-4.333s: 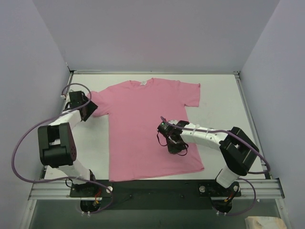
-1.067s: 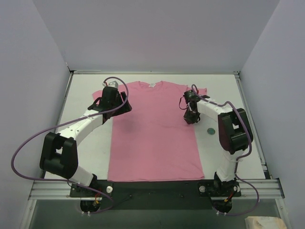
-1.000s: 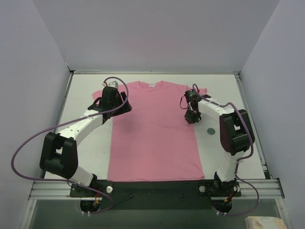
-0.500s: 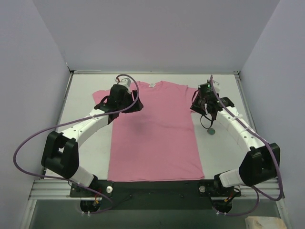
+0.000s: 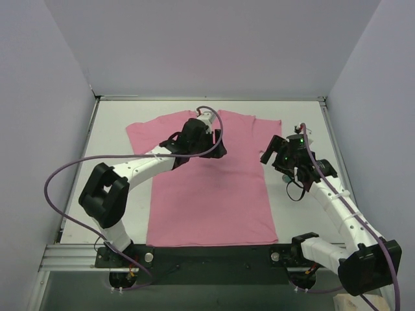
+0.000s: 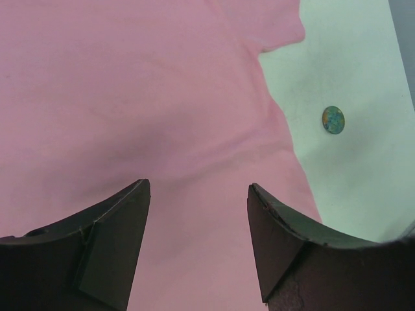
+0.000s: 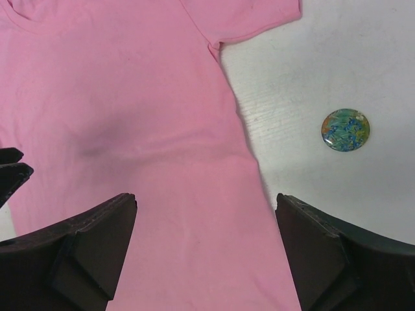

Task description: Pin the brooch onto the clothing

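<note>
The clothing, a pink T-shirt (image 5: 207,194), lies flat on the white table, neckline at the far side. The brooch (image 7: 345,129), a small round greenish-blue disc, rests on bare table just right of the shirt's side, below the right sleeve; the left wrist view also shows the brooch (image 6: 333,120). My left gripper (image 6: 198,188) hovers open over the shirt's chest (image 6: 130,97), nothing between its fingers. My right gripper (image 7: 206,197) hangs wide open and empty above the shirt's right edge (image 7: 130,84), the brooch off to its right. From above, the left gripper (image 5: 219,150) and right gripper (image 5: 270,155) face each other across the shirt.
Grey walls close in the table (image 5: 305,123) at the back and both sides. A metal rail (image 5: 214,256) with the arm bases runs along the near edge. The tips of the left gripper's fingers (image 7: 10,172) show at the left edge of the right wrist view.
My right gripper has opened from shut, letting go of the shirt near the right sleeve, and drawn back rightward. The left arm has swung right across the shirt's chest, still open.
</note>
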Controlling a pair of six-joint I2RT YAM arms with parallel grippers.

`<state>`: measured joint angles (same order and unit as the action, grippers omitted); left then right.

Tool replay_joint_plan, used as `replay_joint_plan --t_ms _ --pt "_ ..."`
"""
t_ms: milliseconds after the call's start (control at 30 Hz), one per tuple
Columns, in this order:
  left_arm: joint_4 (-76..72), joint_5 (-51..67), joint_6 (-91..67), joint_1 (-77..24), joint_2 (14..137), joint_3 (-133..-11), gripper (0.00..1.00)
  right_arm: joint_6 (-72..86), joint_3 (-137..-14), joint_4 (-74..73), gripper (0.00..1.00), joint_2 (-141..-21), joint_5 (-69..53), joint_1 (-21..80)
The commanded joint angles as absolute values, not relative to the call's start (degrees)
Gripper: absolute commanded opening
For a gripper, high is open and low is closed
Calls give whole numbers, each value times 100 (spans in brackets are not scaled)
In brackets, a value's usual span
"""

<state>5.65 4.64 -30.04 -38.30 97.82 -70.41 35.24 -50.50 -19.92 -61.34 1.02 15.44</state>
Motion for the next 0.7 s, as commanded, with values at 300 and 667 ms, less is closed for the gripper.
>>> replay_joint_plan --t_ms 300,667 --pt "-184 1221 -3340 -4570 10871 -8182 71 3516 -4465 -2048 98 -6222 -298 396" --pt "-185 2196 -3612 -4895 12339 -9842 58 3621 -3789 -1345 92 -6740 -1432 -1413"
